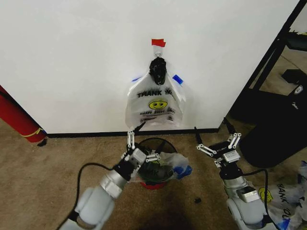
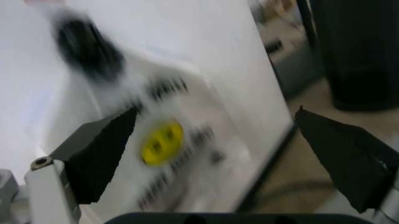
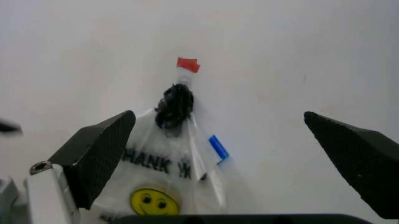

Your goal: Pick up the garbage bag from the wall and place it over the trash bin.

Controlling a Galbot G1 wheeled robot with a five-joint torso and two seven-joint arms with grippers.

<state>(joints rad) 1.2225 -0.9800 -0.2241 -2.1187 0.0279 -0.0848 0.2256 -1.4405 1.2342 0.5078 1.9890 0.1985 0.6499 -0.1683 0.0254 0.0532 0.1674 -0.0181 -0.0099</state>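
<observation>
You have the garbage bag point(image 1: 156, 100) hanging on the wall point(image 1: 72, 62) under a red tape piece point(image 1: 158, 42), its handles bunched at a black knot, above the trash bin point(image 1: 156, 165). The bin on the carpet holds crumpled plastic with blue patches draped over its rim. Your left gripper point(image 1: 139, 139) sits spread wide just above the bin, below the bag. Your right gripper point(image 1: 216, 139) is spread wide too, beside the bin. 2 more printed bags point(image 1: 283, 201) lie at far right.

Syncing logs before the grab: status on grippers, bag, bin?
Left gripper open, under bag. Right gripper open, empty, right of trash bin. Garbage bag hanging on wall.
</observation>
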